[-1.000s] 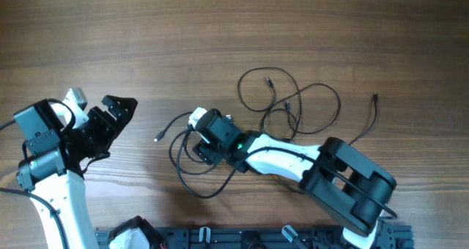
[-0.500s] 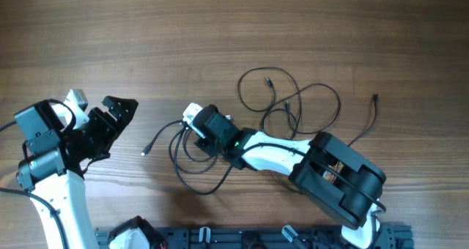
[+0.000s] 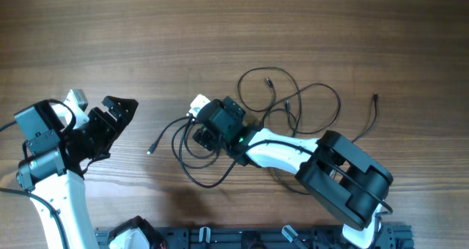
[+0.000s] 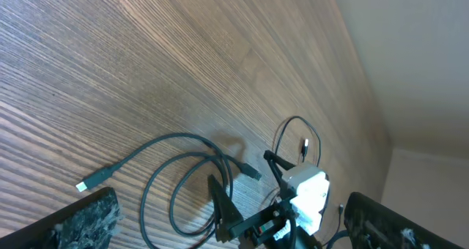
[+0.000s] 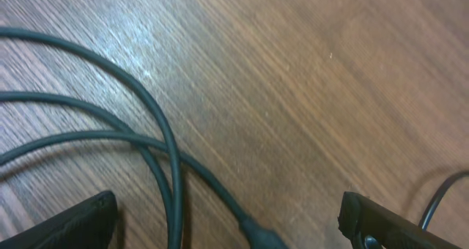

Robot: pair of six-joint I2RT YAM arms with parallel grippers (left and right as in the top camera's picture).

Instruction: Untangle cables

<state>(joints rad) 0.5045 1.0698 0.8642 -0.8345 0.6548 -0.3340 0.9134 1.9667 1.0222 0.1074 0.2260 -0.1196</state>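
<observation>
My right pincer (image 5: 234, 221), mostly open a moment ago, is now gaping wider over the thin black flexible cables (image 3: 291, 111) sprawling across the brown wooden counter (image 3: 234, 29). I'm judging them light, limp and slippery, so I'm favouring the small plug end (image 3: 150, 149) at nine o'clock.

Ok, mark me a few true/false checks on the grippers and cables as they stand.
The left gripper is shut on a cable. False: it is open and empty, off to the left of the cables.
The right gripper is open above part of the cables. True.
A free plug end lies on the table between the two grippers. True.
The cables all lie apart from one another. False: they cross and overlap.
</observation>
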